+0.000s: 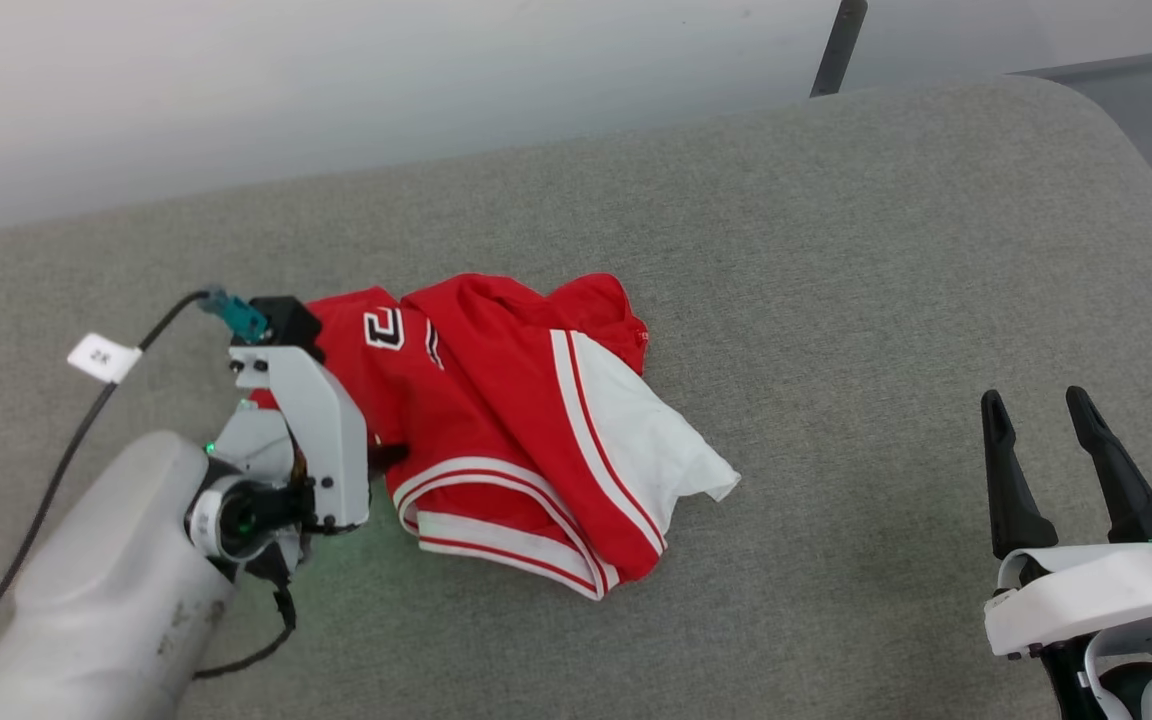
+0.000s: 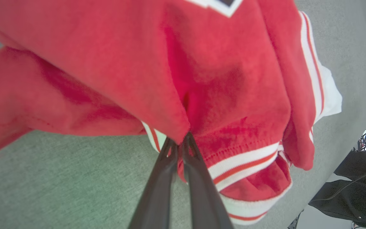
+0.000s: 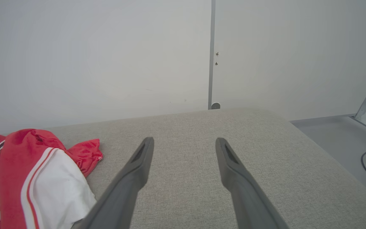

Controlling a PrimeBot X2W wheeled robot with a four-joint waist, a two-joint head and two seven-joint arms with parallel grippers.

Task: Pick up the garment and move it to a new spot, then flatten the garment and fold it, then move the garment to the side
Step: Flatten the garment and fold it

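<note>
Left gripper [image 2: 180,142] pinching crumpled fleecy red garment [image 1: 496,400], right gripper [image 1: 1034,402] spread wide above woven grey surface [image 1: 836,250]

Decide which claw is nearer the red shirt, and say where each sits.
Left. The left claw is shut on a fold of the garment; the right claw is open over the grey surface, off to its right.

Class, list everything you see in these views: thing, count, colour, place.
red basketball T-shirt with white striped sleeves: one, crumpled, centre-left of the surface
grey fabric-covered surface: one, under the T-shirt
white wall: one, behind the surface
black cable with white tag: one, at the left arm
left gripper: one, dark jaws shut on the T-shirt's fold
right gripper: one, dark jaws open, lower right, apart from the T-shirt
</note>
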